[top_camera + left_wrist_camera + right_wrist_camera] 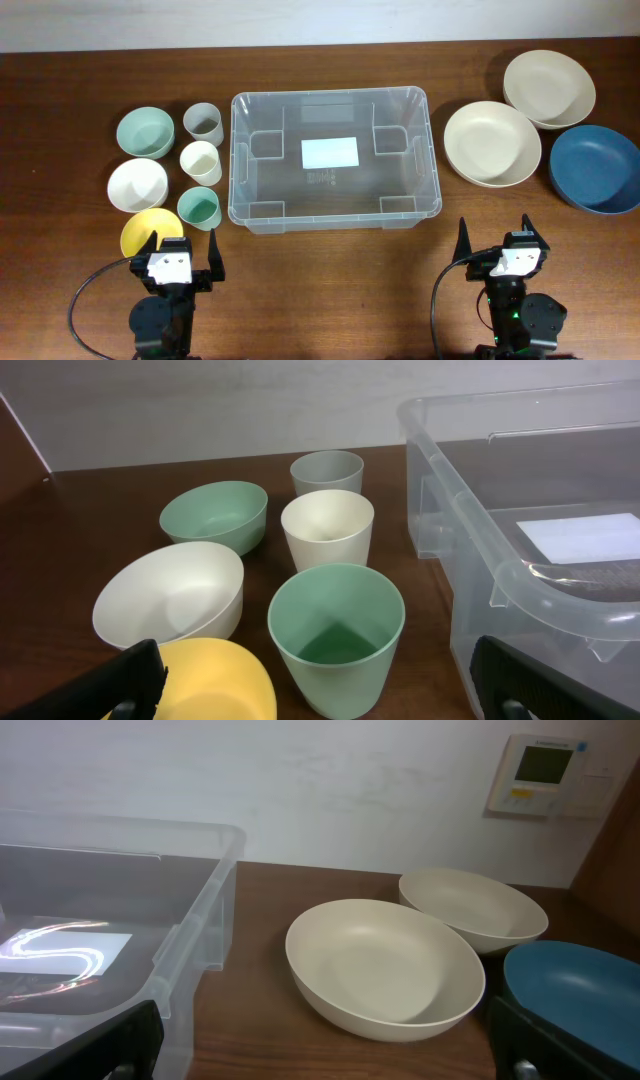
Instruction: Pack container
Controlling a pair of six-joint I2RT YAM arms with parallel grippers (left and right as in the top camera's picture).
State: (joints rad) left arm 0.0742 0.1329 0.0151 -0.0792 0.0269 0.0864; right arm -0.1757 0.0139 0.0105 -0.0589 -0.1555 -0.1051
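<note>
The left gripper (183, 242) has its two dark fingers (130, 680) spread wide with nothing between them, and the right gripper (495, 228) is spread just as wide and also holds nothing. Both are raised above the near edge of the wooden table (330, 300), pointing away toward the far side. Just ahead of the left gripper is a yellow bowl (140, 230), partly under one finger in the overhead view, with a green cup (198, 207) beside it. Beyond these stand a white bowl (137, 184), a cream cup (201, 161), a mint bowl (145, 131) and a grey cup (202, 122). The container (270, 185) stands upright and empty at the table's middle, between the two groups, a white label (331, 153) on its base. To its right lie two cream bowls (492, 143), touching each other, and a blue bowl (594, 168) just beside them.
</note>
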